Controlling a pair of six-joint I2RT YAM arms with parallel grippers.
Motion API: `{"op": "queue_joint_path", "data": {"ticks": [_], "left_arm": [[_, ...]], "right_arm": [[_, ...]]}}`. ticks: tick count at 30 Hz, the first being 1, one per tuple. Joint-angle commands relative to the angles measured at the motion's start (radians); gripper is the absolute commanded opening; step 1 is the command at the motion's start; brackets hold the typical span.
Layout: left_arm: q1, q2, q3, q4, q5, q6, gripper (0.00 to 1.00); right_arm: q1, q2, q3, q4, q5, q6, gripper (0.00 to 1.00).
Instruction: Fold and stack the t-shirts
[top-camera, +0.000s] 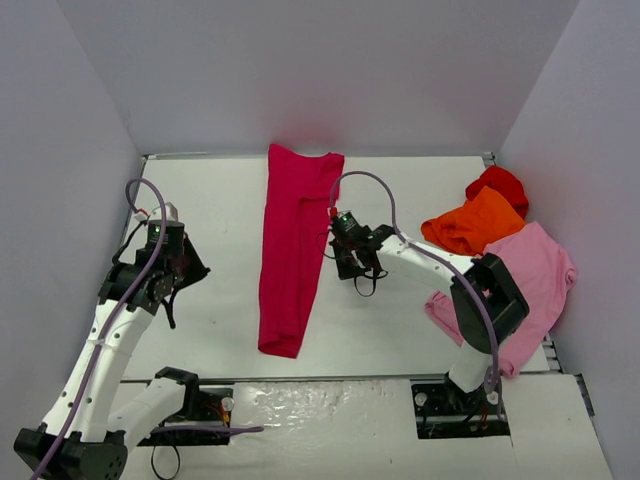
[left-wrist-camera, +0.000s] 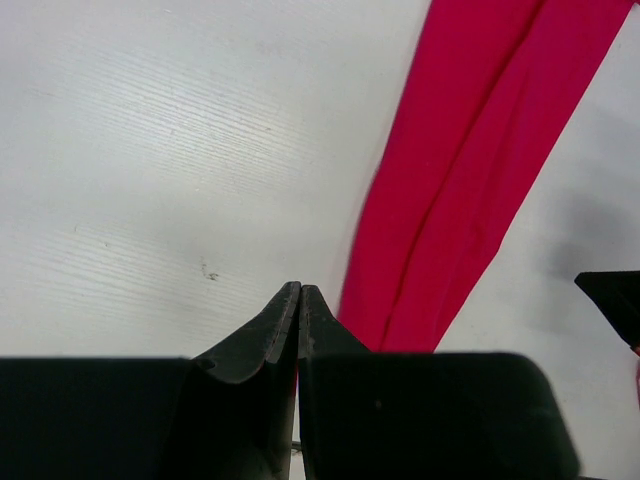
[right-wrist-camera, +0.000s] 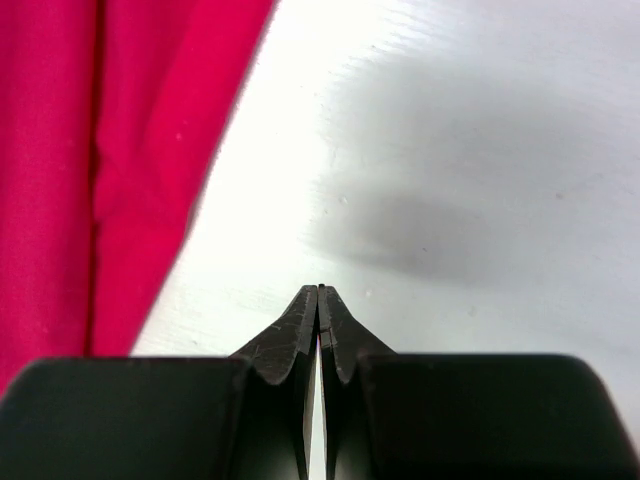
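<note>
Raspberry-red t-shirt (top-camera: 293, 250): long narrow strip, centre of frame, flat on desk (top-camera: 215, 200). Left tool (top-camera: 172, 316), right tool (top-camera: 362, 284): both closed, empty, flanking strip. Risk: pinching top layer only, undoing lengthwise fold; dragging cloth askew.

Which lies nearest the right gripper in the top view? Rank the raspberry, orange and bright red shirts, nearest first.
1. Raspberry-red shirt, just left of the right gripper.
2. Orange shirt, off to its right.
3. Bright red shirt, beyond the orange one, far right.
</note>
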Motion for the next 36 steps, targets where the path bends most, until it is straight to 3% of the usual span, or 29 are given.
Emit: {"op": "queue_joint_path", "data": {"ticks": [1,5,8,15,19,22,36], "left_arm": [[-0.001,0.002,0.020,0.047,0.009,0.010,0.00],[0.001,-0.008,0.014,0.039,0.002,0.011,0.00],[0.000,0.000,0.009,0.042,0.002,0.010,0.00],[0.000,0.014,0.007,0.052,0.014,0.006,0.00],[-0.001,0.013,0.011,0.042,0.007,0.015,0.00],[-0.001,0.011,0.009,0.038,0.005,0.018,0.00],[-0.001,-0.005,0.000,0.022,0.002,0.027,0.00]], "right_arm": [[-0.006,-0.108,-0.050,-0.074,0.089,-0.016,0.00],[0.013,-0.180,-0.050,-0.055,0.021,0.023,0.00],[0.109,-0.145,0.008,-0.034,-0.043,0.068,0.00],[0.360,0.013,0.151,-0.005,-0.029,0.139,0.00],[0.404,0.024,0.165,0.002,-0.009,0.172,0.29],[0.415,0.019,0.156,0.003,0.020,0.183,0.40],[0.501,0.043,0.168,0.011,0.035,0.211,0.42]]}}
